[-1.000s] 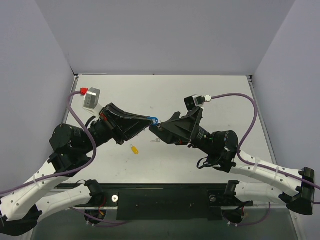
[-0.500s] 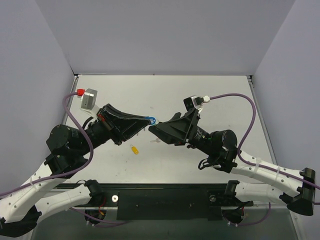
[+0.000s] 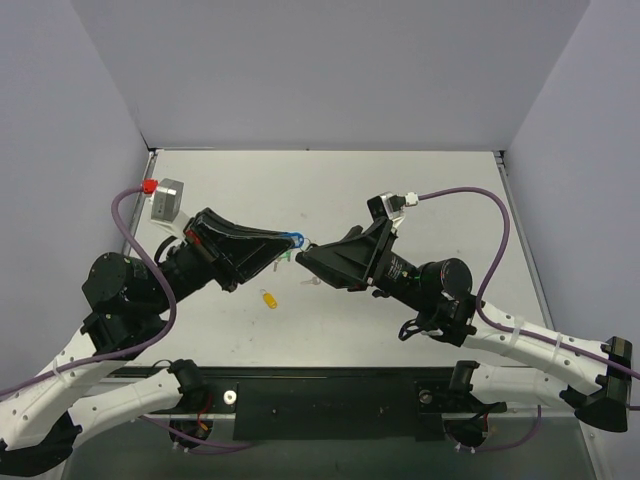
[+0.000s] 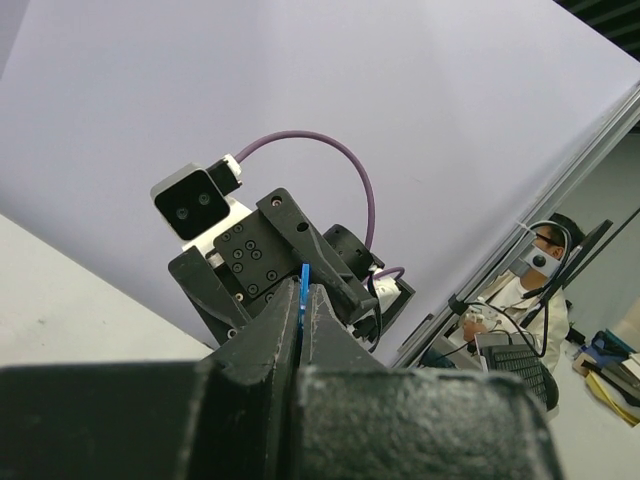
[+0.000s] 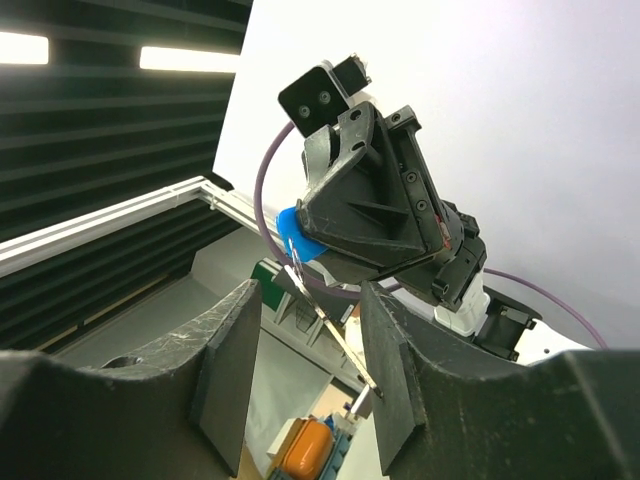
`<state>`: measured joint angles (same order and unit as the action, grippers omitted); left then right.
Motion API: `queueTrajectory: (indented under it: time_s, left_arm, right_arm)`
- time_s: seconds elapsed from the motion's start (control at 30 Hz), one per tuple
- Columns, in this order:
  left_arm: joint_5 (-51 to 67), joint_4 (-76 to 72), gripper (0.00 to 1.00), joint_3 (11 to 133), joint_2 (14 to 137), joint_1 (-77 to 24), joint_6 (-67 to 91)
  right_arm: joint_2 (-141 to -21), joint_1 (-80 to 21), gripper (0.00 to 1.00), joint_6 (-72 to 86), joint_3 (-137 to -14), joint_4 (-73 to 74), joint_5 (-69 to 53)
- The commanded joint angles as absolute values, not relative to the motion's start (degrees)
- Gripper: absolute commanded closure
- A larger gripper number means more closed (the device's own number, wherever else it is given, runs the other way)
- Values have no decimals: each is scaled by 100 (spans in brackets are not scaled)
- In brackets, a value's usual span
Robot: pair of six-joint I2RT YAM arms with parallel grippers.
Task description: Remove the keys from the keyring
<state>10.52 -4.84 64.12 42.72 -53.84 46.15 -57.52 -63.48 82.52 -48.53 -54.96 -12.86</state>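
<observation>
My left gripper [image 3: 290,241] is shut on the blue tag [image 3: 295,238] of the keyring and holds it above the table. In the left wrist view only the tag's thin blue edge [image 4: 304,282] shows between the closed fingers. In the right wrist view the blue tag [image 5: 298,238] sticks out of the left gripper, and a silver key [image 5: 335,328] hangs slanting from its ring. My right gripper [image 5: 310,340] is open with the key between its jaws, and the key's lower end is close to the right finger [image 5: 400,370]. In the top view the right gripper [image 3: 305,256] meets the left one tip to tip.
A yellow tag [image 3: 268,298] lies on the table below the grippers. A lone silver key [image 3: 313,281] lies beside it to the right. White walls close the table at the back and sides.
Both grippers have shifted a little to the left, staying tip to tip. The left arm has drawn back only slightly with the blue tag still held.
</observation>
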Motion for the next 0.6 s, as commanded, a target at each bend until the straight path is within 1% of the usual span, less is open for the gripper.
queueTrajectory:
  time_s: [0.0,0.2,0.43,0.57]
  left_arm:
    - [941,-422,100,6653,4201,-5361,4526]
    - [861,-317,100,6671,4166,-5361,4491]
    - [782,-141,100,6697,4140,-5361,4465]
    - [738,-79,100,6706,4105,-5361,4439]
  right_arm:
    - [-5599,-6390,61,8130,-4948,-5854,-1230]
    - [-5563,-6460,61,7955,-5062,-5722,-1283]
    - [-5563,-6504,70,7857,-5115,-5581,-1283]
    - [-5590,-6521,71,7849,-5133,-5581,-1292]
